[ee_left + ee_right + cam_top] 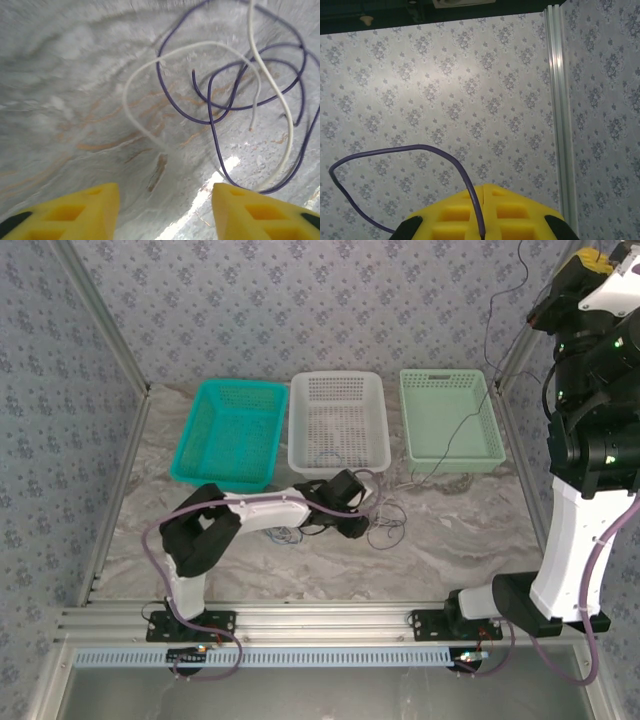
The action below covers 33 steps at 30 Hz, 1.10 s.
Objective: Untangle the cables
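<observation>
Yellow left jaws apart above thin looping cables [210, 127] on veined marble [75, 100]

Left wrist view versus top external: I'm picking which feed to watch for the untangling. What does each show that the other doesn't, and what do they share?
Left wrist: close up, the blue cable crossing the cream cable in loops, with the open yellow fingers empty. Top external: the teal basket, white basket and green basket, plus a strung cable running up toward the raised right arm. Both: the loose cables on the marble table.
</observation>
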{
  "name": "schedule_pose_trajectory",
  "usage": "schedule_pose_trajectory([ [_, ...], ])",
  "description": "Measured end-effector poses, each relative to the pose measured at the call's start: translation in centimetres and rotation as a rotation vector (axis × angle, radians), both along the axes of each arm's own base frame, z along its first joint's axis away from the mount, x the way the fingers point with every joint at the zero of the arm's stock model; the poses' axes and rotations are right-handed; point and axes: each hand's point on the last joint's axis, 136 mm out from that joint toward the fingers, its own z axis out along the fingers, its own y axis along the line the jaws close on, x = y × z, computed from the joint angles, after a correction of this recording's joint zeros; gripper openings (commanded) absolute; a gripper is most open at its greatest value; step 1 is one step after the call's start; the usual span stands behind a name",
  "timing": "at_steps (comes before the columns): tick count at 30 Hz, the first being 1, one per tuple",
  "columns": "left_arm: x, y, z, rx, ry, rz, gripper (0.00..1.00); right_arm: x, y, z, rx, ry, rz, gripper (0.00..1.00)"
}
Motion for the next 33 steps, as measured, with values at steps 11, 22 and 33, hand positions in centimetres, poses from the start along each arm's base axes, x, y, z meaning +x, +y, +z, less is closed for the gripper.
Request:
schedule_pose_trajectory([
  [11,1.6,-1.5,8.5,-0.228,-0.250,-0.041,0.65,-2.1,0.8,0.9,0.041,-0.043,0.073,0.00],
  [22,1.9,-7.8,10.0,-0.409,-0.313,-0.242,0.66,-2.0,1.2,0.8,0.065,-0.042,0.110,0.00],
  [33,3.2,-12.7,9.3,-0.530,-0.326,-0.307,0.64,-2.1,1.5,0.4,0.088,-0.034,0.138,0.00],
])
